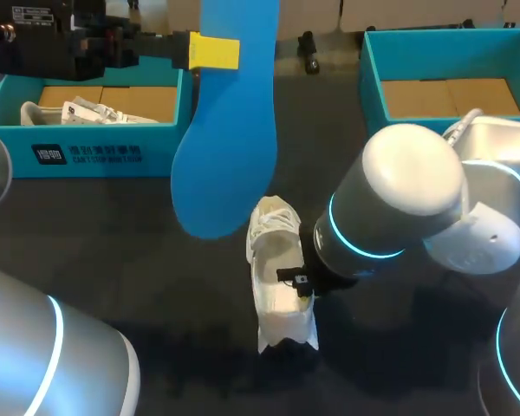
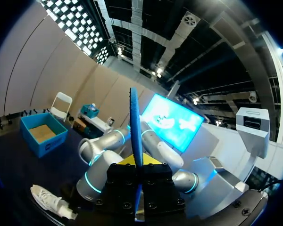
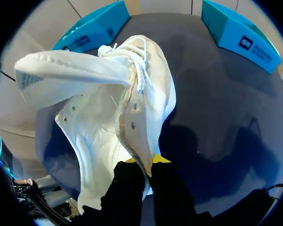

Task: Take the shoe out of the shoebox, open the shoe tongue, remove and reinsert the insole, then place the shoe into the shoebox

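Note:
A blue insole (image 1: pixel 225 130) hangs upright above the table, and my left gripper (image 1: pixel 215 50) is shut on its upper part. The left wrist view shows the insole (image 2: pixel 136 122) edge-on between the fingers of the left gripper (image 2: pixel 140 162). Below it the white shoe (image 1: pixel 277 269) lies on the dark table, its tongue (image 3: pixel 70 70) folded out. My right gripper (image 3: pixel 142 161) is shut on the shoe's (image 3: pixel 108 117) lace-side flap; in the head view the right gripper (image 1: pixel 302 282) sits at the shoe's right side. The shoe (image 2: pixel 49 201) also shows small beneath the left wrist.
A teal shoebox (image 1: pixel 87 143) at the back left holds another white shoe and paper. A second teal shoebox (image 1: pixel 368 78) stands at the back right with a bare cardboard floor. My right arm's elbow (image 1: pixel 407 191) bulks over the table's right half.

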You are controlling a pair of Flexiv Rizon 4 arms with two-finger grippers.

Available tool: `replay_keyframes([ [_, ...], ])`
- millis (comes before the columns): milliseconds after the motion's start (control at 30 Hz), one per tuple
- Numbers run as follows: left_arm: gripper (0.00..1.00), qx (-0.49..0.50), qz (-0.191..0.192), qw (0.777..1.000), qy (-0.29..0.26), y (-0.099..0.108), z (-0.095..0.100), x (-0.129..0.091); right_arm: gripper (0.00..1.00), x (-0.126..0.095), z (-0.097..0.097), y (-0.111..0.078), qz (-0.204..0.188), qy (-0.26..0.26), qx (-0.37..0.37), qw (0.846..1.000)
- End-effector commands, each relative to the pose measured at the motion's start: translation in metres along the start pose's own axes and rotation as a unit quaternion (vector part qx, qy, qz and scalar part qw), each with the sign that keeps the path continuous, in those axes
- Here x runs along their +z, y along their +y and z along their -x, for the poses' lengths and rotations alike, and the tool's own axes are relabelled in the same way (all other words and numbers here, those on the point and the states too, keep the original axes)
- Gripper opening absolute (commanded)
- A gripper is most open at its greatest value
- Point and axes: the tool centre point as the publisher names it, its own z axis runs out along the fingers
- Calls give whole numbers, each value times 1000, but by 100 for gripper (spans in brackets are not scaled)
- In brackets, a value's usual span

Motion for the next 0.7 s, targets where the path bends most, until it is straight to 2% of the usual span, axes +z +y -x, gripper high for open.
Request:
replay_keyframes([
  [33, 0, 0, 2, 1000, -1, -2, 0, 1, 0, 14, 7, 4, -1, 21, -2, 1000],
  [267, 0, 0, 2, 1000, -1, -2, 0, 1, 0, 31, 16, 8, -9, 34, 3, 999],
  [700, 0, 0, 2, 1000, -1, -2, 0, 1, 0, 44, 25, 4, -14, 42, 19, 999],
])
